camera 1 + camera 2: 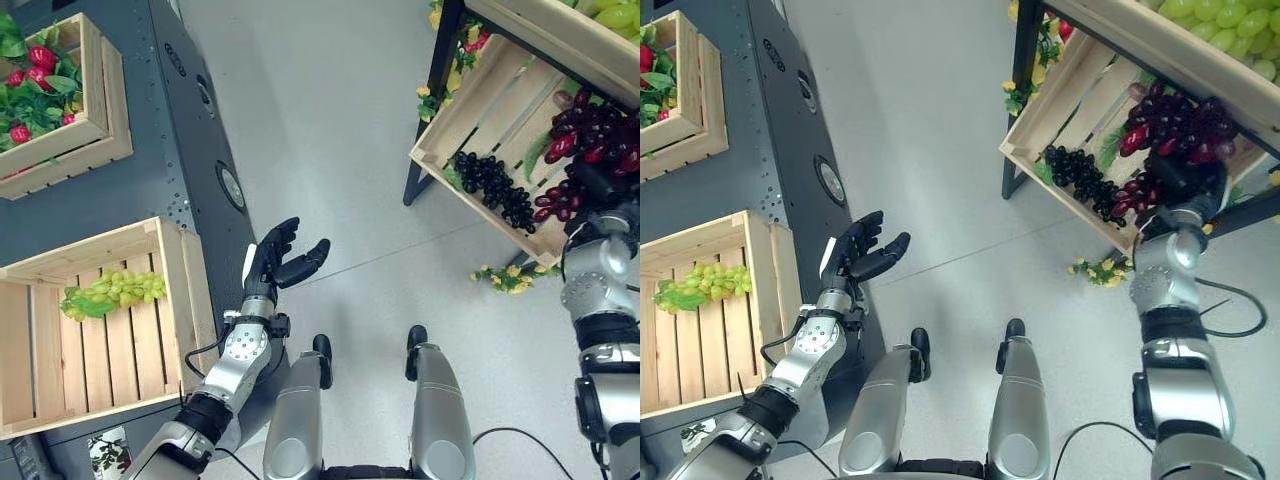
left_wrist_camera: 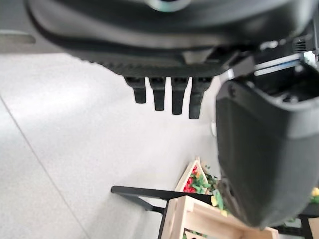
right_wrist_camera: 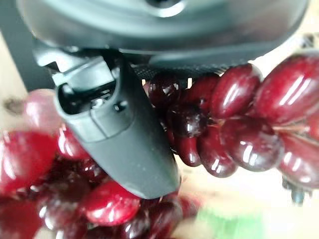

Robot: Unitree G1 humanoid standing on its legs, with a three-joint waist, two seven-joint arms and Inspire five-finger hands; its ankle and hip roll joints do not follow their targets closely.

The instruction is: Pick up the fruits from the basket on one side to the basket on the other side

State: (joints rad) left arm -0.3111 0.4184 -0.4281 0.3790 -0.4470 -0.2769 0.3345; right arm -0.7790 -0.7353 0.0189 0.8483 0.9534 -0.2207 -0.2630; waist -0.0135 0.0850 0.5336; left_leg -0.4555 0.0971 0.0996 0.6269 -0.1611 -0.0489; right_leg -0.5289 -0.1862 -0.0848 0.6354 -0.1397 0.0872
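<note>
The dark counter occupies the left side of the frame. It carries two wooden crates: one at lower left holding a bunch of green grapes, and one at upper left holding strawberries among green leaves.

At upper right, a black-framed shelf carries a tilted wooden crate. This crate holds a bunch of black grapes toward its lower edge and bunches of red grapes toward its right side. A second crate above it holds green grapes. Yellow flowers lie on the grey floor just below the tilted crate.

The right hand is inside the tilted crate, in among the red grapes. In the right wrist view, its thumb lies across the front of the bunch, with red grapes touching it on both sides and packed up against the palm. The fingers are hidden behind the fruit; whether they are closed on it cannot be determined.

The left hand is at lower centre, over the floor beside the counter's edge. Its fingers are relaxed and spread, holding nothing.
</note>
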